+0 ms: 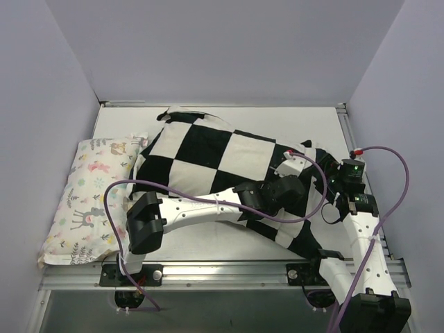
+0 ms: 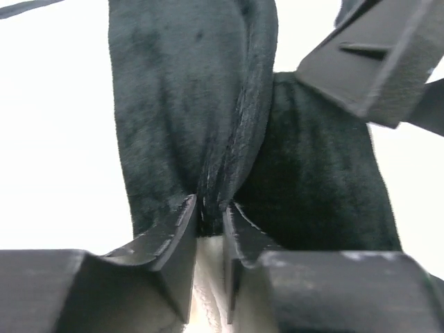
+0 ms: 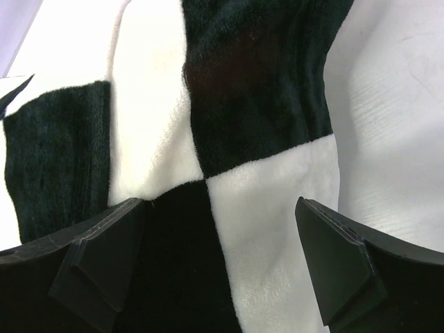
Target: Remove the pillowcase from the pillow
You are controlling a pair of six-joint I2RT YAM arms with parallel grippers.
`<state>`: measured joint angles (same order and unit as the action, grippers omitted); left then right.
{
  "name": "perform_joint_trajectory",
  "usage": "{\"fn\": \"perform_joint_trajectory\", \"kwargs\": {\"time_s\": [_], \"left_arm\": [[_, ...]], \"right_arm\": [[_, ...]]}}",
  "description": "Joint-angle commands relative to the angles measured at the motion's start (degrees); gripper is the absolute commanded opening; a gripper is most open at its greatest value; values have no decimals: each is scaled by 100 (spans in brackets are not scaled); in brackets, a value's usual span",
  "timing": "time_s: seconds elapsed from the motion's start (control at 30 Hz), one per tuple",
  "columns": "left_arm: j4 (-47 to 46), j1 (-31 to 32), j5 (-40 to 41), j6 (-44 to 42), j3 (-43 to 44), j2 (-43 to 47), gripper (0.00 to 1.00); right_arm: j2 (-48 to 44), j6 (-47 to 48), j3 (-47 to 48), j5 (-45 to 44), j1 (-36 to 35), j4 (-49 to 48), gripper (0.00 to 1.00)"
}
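1. Fingers of the right gripper [image 3: 218,208] stand wide apart and hold nothing. They hover over the near right end of the pillowcase [image 1: 208,156], with a black square and a white square between them and bare tabletop [image 1: 305,121] just beside. Spread like this, they look ready to take a second grasp or to pin the stuffing down.
2. Fingers of the left gripper [image 2: 211,205] are pressed together on a raised fold of black plush. The cloth bunches into a ridge that rises from the pinch. The left arm reaches across the case to its right end, probably because the opening lies there and pulling at the hem frees the cover.
3. The pillowcase lies slantwise across the middle of the tabletop, its far left corner up near the back wall. It is plump through most of its length and flatter and rumpled at the near right end.
4. The pillow cannot be seen. Judging by the fullness of the checkerboard cover, it is entirely inside, so the removal has barely begun.
5. A floral-print pillow [image 1: 90,201] lies along the left wall. Its far corner touches or slips under the case, well apart from both grippers and out of the way of a pull to the right.
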<state>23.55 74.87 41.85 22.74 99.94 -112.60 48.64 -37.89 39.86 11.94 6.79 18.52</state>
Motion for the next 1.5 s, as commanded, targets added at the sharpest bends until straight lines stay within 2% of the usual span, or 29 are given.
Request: {"fn": "perform_joint_trajectory", "kwargs": {"time_s": [0.0, 0.2, 0.3, 0.47, 0.6, 0.73, 1.07, 1.23, 1.37, 1.47], "left_arm": [[79, -191, 491, 186, -202, 405, 26], [-35, -482, 491, 546, -685, 739, 7], [-219, -693, 360, 766, -984, 897, 0], [-851, -991, -53, 811, -1424, 1134, 0], [-905, -1106, -255, 723, -1372, 1038, 0], [-966, -1168, -378, 837, -1433, 985, 0], [-1722, -1440, -765, 1136, -2101, 1073, 0], [-2126, -1519, -897, 1250, -2549, 1222, 0], [-1951, -1607, -827, 1312, -2550, 1170, 0], [-2073, -1634, -871, 1312, -2646, 1161, 0]], "right_arm": [[40, 132, 4, 220, 33, -200, 93], [-30, 422, 119, 791, -72, -393, 94], [5, 633, 312, 696, -500, -253, 95], [22, 827, 488, 159, -1205, -103, 95], [128, 897, 549, 10, -1557, -95, 96], [128, 1055, 769, -613, -2250, 37, 97], [1129, 1082, 1217, -1422, -3261, 116, 98], [1507, 1170, 1314, -1940, -3438, 291, 97], [1341, 1266, 1244, -2328, -3430, 520, 87], [1122, 1293, 1322, -2267, -3430, 591, 91]]}}
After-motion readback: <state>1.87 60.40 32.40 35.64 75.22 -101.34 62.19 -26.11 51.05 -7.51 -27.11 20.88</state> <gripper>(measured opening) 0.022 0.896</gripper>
